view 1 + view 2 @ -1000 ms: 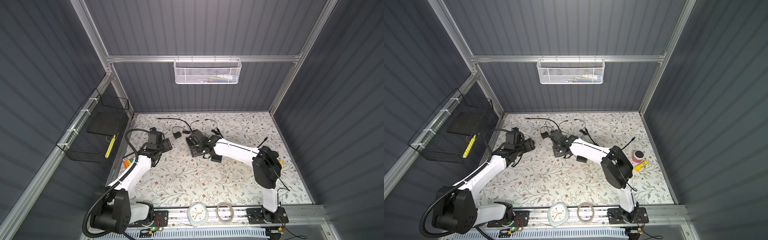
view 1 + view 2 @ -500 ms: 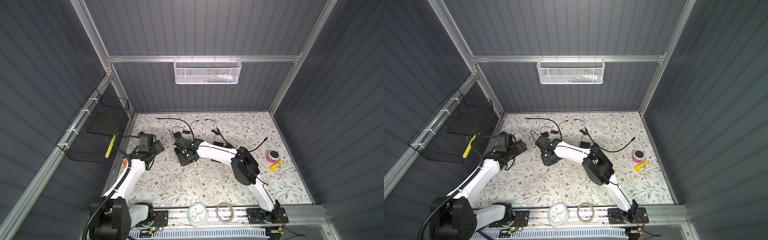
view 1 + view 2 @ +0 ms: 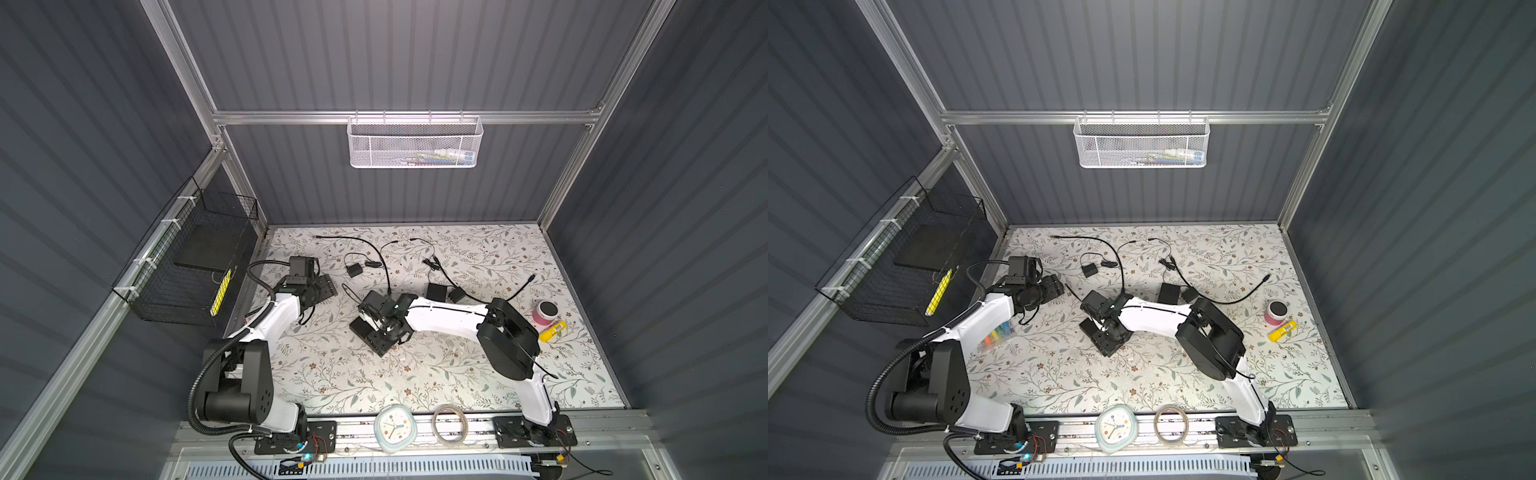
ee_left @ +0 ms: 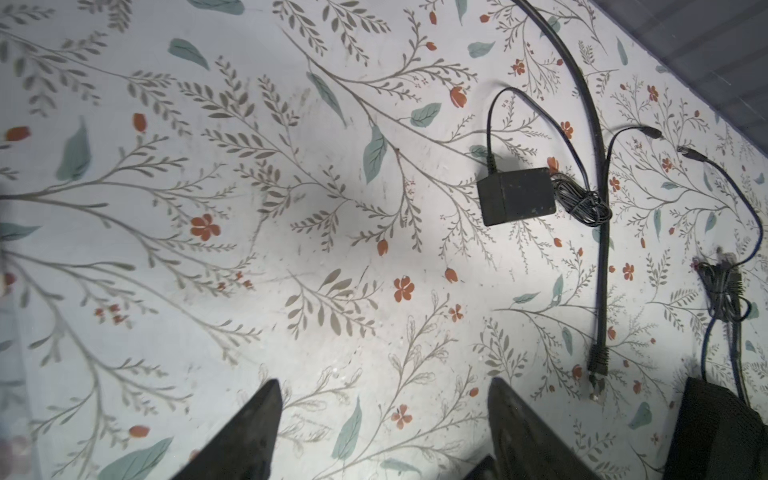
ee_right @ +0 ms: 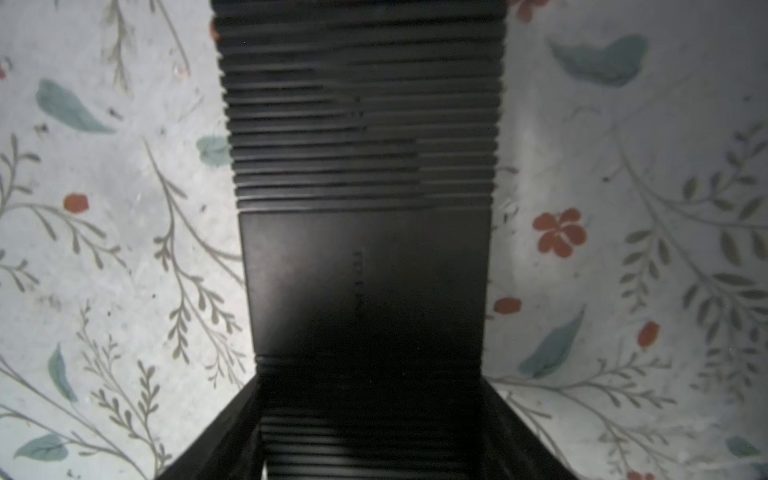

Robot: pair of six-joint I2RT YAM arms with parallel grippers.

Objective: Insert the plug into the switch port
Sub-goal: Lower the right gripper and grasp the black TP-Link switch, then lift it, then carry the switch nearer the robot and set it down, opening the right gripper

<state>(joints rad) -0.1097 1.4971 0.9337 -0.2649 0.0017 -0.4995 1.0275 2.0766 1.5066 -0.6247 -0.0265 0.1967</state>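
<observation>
Plug [image 4: 596, 376] of the thick black cable [image 4: 599, 249] lies loose; flat black ribbed plastic box [image 5: 365, 270] sits under your right gripper [image 5: 370, 386].
Your main risk is the box skating or twisting when the plug is pushed in: the right fingers flank two opposite sides of it, but you cannot tell whether they clamp it. The switch port, in an edge of the box, does not show, so you could approach the wrong edge. The plug rests on the floral mat [image 4: 208, 166] just behind the right gripper, so your left gripper [image 4: 384, 382], jaws wide and empty, could bump the right one. Your right arm reaches low across the middle, wrist tipped down; your left arm is folded, gripper low, short of the plug.
</observation>
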